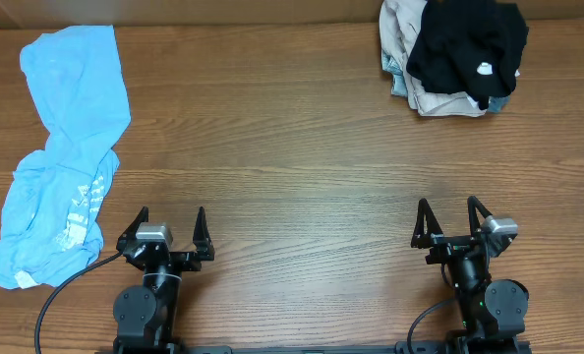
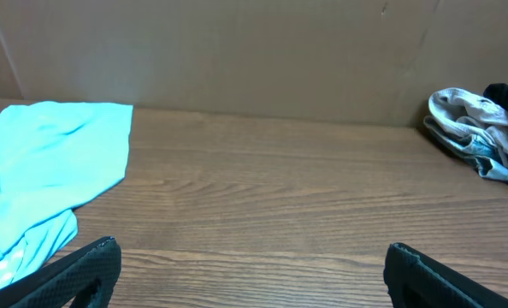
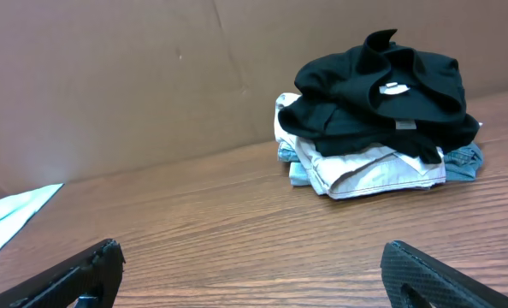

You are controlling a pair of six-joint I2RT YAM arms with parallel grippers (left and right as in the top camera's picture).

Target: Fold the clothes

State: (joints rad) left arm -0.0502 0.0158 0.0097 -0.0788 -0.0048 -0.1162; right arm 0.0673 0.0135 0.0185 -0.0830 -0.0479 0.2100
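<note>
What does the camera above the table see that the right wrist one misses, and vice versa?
Only the overhead view shows the left arm's open fingers and the whole crumpled light blue T-shirt with white lettering. Only the right wrist view shows the tall brown cardboard wall face-on and the side of the pale clothes pile, layer upon layer. Both show the wooden table, the black garment on top of that pile, and the right arm's open fingers; the wrist view catches just a corner of the T-shirt.

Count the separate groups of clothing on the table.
2. A light blue garment lies at the left; a pile topped by a black garment sits far right, possibly hiding more.
</note>
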